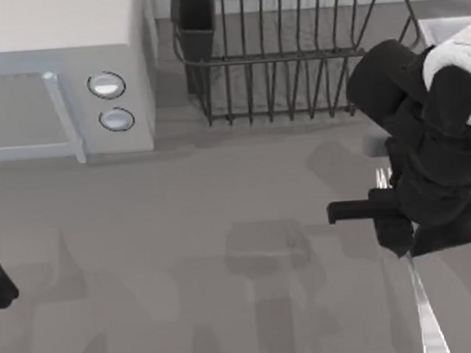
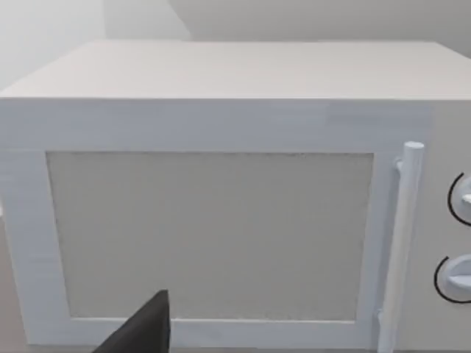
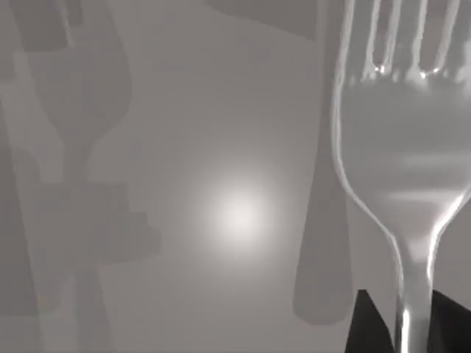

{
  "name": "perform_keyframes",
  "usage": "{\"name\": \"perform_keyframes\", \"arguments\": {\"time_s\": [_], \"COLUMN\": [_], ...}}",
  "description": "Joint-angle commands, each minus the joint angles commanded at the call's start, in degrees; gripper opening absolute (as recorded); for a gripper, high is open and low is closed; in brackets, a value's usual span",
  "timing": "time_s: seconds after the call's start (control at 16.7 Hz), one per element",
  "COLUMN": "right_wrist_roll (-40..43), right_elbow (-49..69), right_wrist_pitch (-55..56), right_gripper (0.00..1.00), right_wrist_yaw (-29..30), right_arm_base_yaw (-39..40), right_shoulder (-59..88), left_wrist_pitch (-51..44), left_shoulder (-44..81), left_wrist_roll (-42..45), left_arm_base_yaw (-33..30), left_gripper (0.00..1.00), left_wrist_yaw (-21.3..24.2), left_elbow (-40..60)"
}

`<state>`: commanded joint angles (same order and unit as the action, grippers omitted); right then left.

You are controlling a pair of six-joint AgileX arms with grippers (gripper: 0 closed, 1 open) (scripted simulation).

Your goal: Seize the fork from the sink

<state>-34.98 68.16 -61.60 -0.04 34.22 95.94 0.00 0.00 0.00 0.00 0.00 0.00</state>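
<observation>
Risk, slip: the fork (image 3: 401, 154) has a slim, shiny handle, thinner than the fingers; a grip set off its centre line could let it twist or slide out when lifted. My judgement, not observed.
Risk, knock: the right arm hangs over the sink (image 1: 470, 289) rim, near the dish rack (image 1: 291, 51); a careless lift could clip either.
Right gripper (image 3: 405, 323): over the countertop, left of the sink's rim; two dark fingertips (image 3: 368, 327) flank the fork's handle, looking clamped on it.
Fork vs gripper: handle runs between the fingertips, tines point away from the gripper; grey countertop behind it.
Left gripper (image 2: 143, 331): parked left of the sink, facing the microwave (image 2: 221, 206); finger state cannot be told.
</observation>
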Motion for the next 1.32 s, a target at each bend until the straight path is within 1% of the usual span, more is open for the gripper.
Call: {"name": "perform_keyframes", "arguments": {"time_s": [0.12,0.24,0.54,1.32], "right_wrist_roll": [-0.1,-0.2,-0.2,-0.2], "right_elbow": [-4.3,-7.3,-8.0,-8.0], "right_wrist_pitch": [5.4,8.5,9.3,9.3], "right_gripper": [0.0,0.0,0.0,0.98], "right_wrist_yaw": [0.0,0.0,0.0,0.0], "right_arm_base_yaw": [0.1,0.2,0.2,0.2], "right_shoulder": [1.0,1.7,1.9,1.9], "left_wrist_pitch": [0.0,0.0,0.0,0.0], "left_shoulder": [0.0,0.0,0.0,0.0], "left_wrist_roll": [0.0,0.0,0.0,0.0], "left_arm_base_yaw": [0.0,0.0,0.0,0.0], "left_gripper": [1.0,1.0,1.0,1.0], "left_wrist_yaw": [0.0,0.0,0.0,0.0], "left_elbow": [0.0,0.0,0.0,0.0]}}
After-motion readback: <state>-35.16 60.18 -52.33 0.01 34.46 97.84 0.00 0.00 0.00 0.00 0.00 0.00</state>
